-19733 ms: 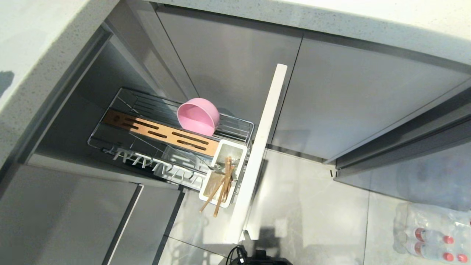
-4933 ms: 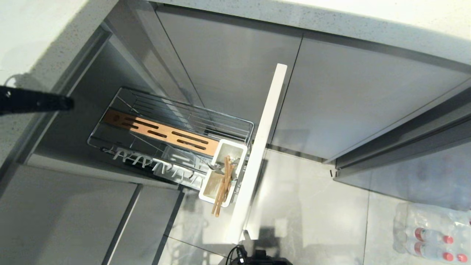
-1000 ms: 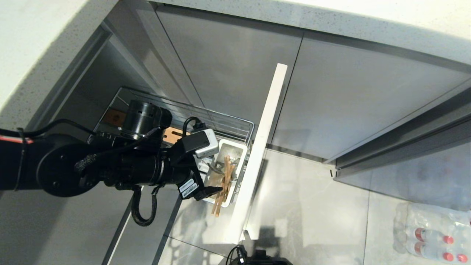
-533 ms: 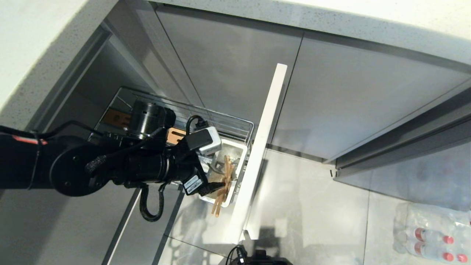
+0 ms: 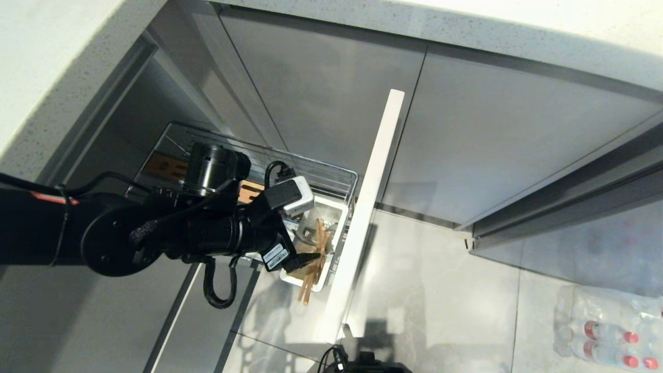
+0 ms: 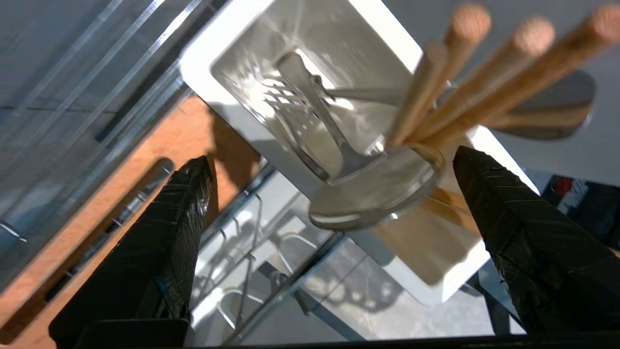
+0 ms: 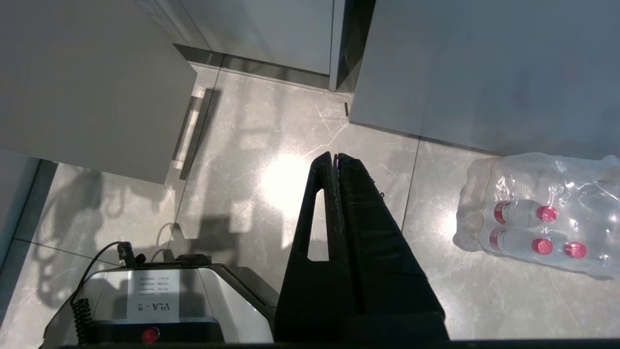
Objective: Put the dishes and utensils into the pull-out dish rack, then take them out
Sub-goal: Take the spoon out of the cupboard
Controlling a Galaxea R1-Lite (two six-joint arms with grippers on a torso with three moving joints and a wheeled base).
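The chopsticks (image 6: 465,77) stand bunched with the spoon (image 6: 373,189) in the white utensil cup (image 5: 316,243), lower centre of the head view. The left gripper (image 6: 329,169) straddles them, fingers (image 6: 169,218) spread wide and empty — closing off-centre could catch the spoon too, or scatter the sticks.
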